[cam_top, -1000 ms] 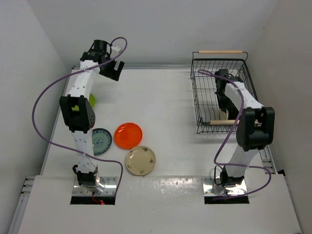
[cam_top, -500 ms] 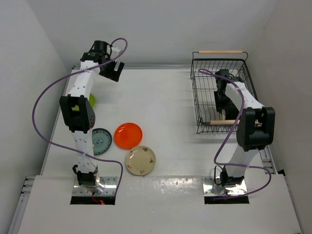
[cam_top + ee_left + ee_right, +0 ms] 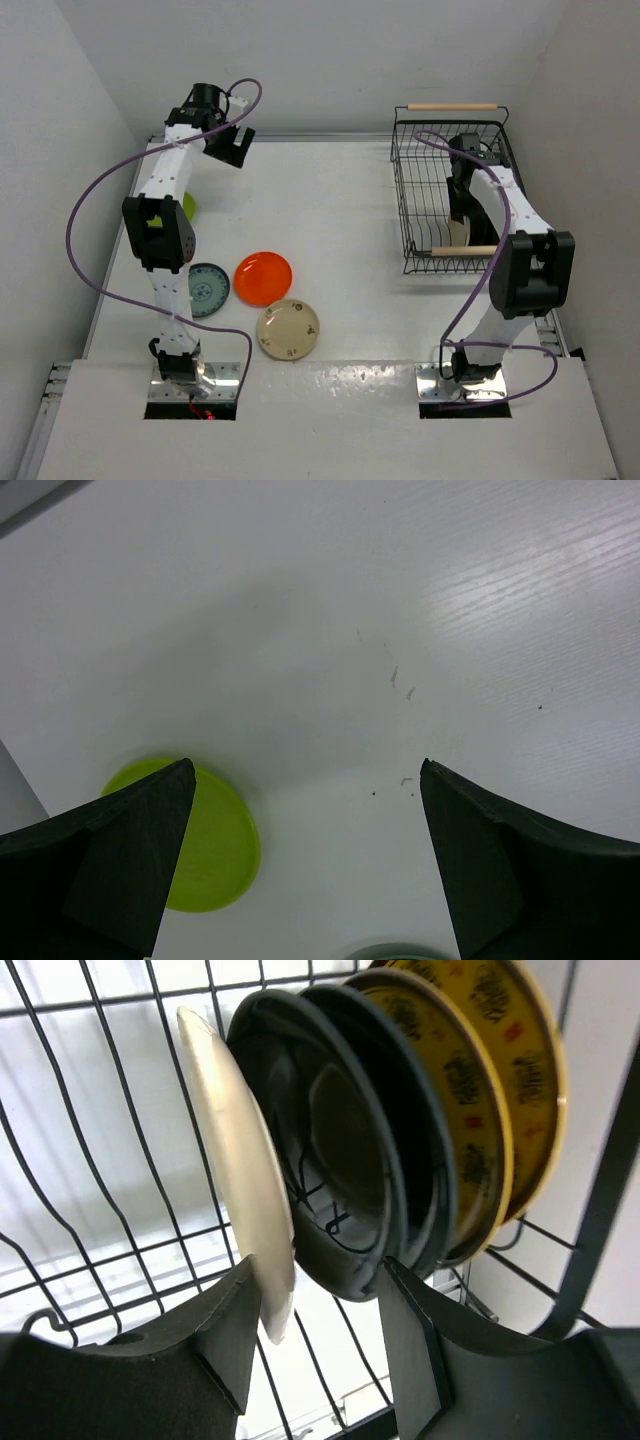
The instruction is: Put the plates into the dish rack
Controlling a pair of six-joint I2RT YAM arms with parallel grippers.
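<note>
- Reaching into the dish rack (image 3: 400,200) at the far right of the surface (image 3: 340,200), the right claw (image 3: 318,1270) has its fingers spread and grips nothing.
- Five plates stand on edge in the rack, packed side by side: a cream plate (image 3: 235,1150), two black plates (image 3: 330,1140), then two gold-brown patterned plates (image 3: 480,1100).
- The cream plate's lower edge sits right against one finger (image 3: 225,1330) of that claw, and the bottom of the nearest black plate lies between the two fingers.
- The left claw (image 3: 228,148) is raised over the far left of the surface, jaws wide apart and empty.
- A lime green plate (image 3: 210,850) lies flat on the surface below it, near the left edge.
- Three more plates lie flat toward the near left: a teal patterned plate (image 3: 208,289) just beside an orange-red plate (image 3: 263,277), and a second cream plate (image 3: 288,329) closer to the arm bases.
</note>
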